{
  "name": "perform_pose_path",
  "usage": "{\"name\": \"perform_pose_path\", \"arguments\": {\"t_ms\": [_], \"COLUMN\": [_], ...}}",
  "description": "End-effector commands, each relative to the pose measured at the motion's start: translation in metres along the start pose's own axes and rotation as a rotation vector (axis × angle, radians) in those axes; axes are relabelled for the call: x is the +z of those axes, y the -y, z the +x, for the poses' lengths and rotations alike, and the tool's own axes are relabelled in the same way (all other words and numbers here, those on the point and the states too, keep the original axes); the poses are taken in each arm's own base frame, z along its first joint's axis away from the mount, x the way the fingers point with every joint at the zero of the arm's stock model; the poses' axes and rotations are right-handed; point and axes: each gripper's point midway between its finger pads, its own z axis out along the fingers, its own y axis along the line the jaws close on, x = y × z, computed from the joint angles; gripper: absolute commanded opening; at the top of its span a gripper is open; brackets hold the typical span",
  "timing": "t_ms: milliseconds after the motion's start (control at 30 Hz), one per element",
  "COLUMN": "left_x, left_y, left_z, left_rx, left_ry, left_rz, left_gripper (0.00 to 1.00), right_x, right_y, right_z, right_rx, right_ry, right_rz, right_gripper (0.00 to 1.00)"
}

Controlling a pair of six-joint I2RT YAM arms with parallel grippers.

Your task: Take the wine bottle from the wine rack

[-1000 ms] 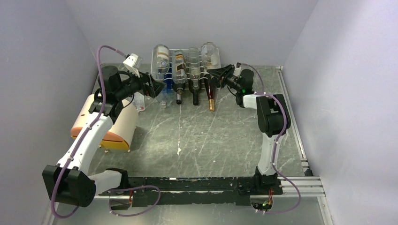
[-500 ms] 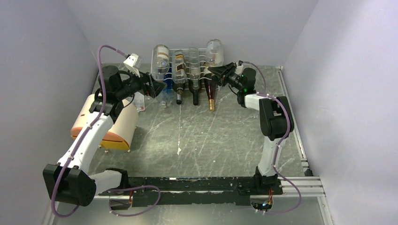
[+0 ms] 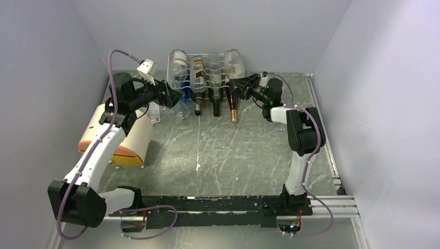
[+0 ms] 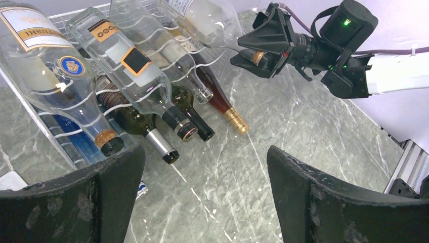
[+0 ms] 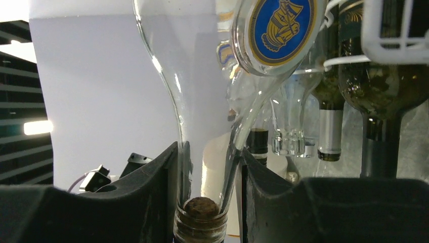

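The white wire wine rack (image 3: 209, 78) stands at the back of the table and holds several bottles lying with their necks toward me. My right gripper (image 3: 239, 85) is shut on the corked neck of a clear wine bottle (image 3: 233, 58) at the rack's right end. In the right wrist view my gripper (image 5: 210, 172) clamps that clear neck (image 5: 202, 101) just above the cork. The bottle's body is lifted just above the rack. My left gripper (image 3: 174, 97) is open and empty by the rack's left end. From the left wrist view I see the rack (image 4: 35, 121), the right gripper (image 4: 263, 48) and the clear bottle (image 4: 202, 17).
A cream drum with orange ends (image 3: 117, 137) lies at the left beside the left arm. Dark and clear bottles (image 4: 126, 61) fill the other rack slots. A small white card (image 3: 154, 115) lies by the rack. Walls close in on three sides, with a metal rail (image 3: 324, 135) at the right.
The right gripper has shifted slightly left and nearer with the clear bottle's neck in it. The bottle's base rose, then settled back a little. The left arm has not moved.
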Motion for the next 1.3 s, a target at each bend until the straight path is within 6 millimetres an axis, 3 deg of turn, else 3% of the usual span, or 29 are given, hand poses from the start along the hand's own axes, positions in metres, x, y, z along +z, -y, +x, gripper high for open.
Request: {"name": "perform_pose_path", "arguments": {"t_ms": [0,467,733,1100,1267], "left_x": [0.001,0.002,0.003,0.007,0.008], "left_y": [0.003,0.011,0.019,0.062,0.089], "left_z": [-0.003,-0.002,-0.003,0.006,0.013], "left_rx": [0.006,-0.002,0.001,0.038,0.069], "left_ry": [0.015,0.022,0.036,0.039,0.044], "left_rz": [0.032,0.075,0.108,0.250,0.333], "left_gripper": [0.93,0.93,0.93,0.93,0.93], "right_x": [-0.022,-0.045,-0.074,-0.129,-0.149], "right_y": [-0.118,-0.132,-0.118,-0.095,-0.067], "right_z": [0.020,0.062,0.101,0.157,0.179], "right_rx": [-0.288,-0.302,-0.245,-0.205,-0.149], "right_ry": [-0.007,-0.067,-0.107,-0.116,-0.165], "right_rz": [-0.345,-0.322,-0.256,-0.103,0.049], "right_gripper": [0.00,0.00,0.00,0.00,0.00]}}
